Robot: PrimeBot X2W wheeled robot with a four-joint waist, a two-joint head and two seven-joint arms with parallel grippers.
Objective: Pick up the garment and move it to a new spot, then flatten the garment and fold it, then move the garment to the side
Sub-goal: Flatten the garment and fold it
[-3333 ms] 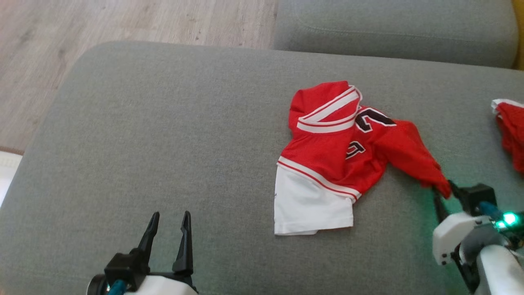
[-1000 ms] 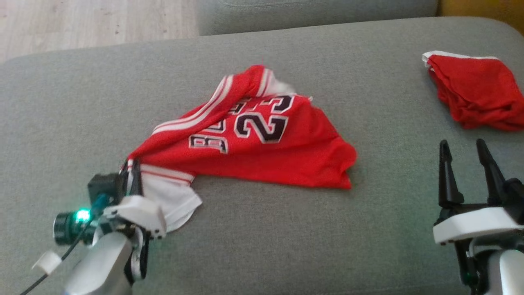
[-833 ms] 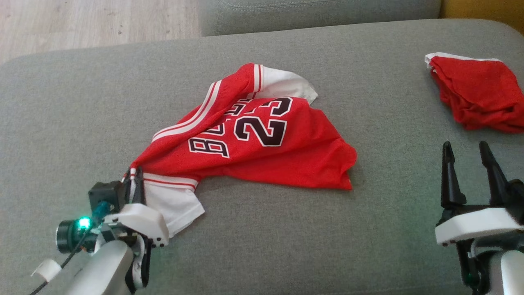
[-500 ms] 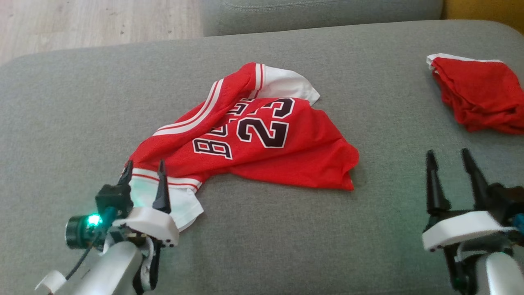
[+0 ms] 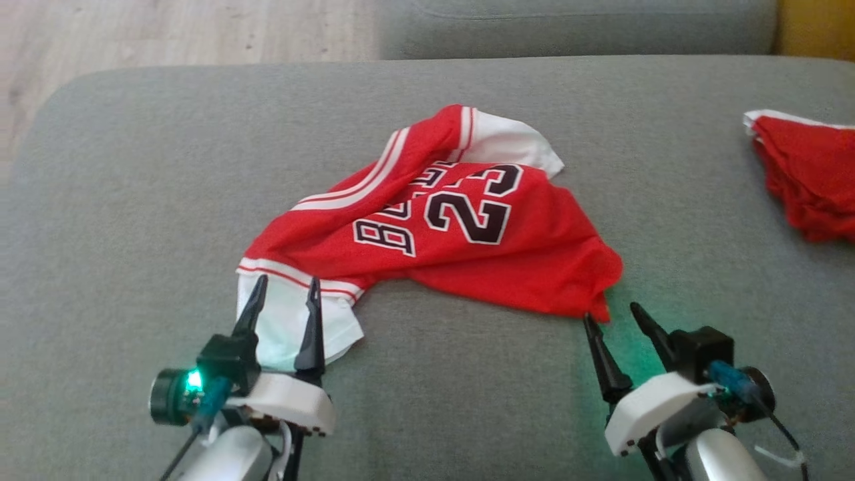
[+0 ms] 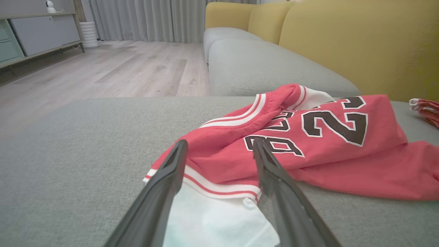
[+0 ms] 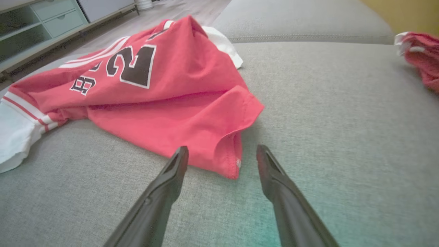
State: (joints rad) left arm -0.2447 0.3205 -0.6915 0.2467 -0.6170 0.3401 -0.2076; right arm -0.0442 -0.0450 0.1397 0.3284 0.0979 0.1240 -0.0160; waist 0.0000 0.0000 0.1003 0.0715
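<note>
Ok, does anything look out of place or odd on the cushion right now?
Nothing damaged. The jersey lies askew and rumpled, one corner bunched just before the open right gripper, one white sleeve at the open left gripper. A second red garment sits crumpled at the right.

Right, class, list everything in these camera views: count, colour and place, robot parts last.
basketball jersey: one, red with white sleeves, crumpled mid-cushion
second garment: one, red, white-trimmed, cushion's right edge
seat cushions: two, grey, under and behind the jersey
sofa backrest: one, yellow, behind the cushions
floor: one, pale wood, left of the sofa
cabinet: one, pale grey, across the floor
left end effector: one, dark, open over a white sleeve
right end effector: one, dark, open at the jersey's red corner
</note>
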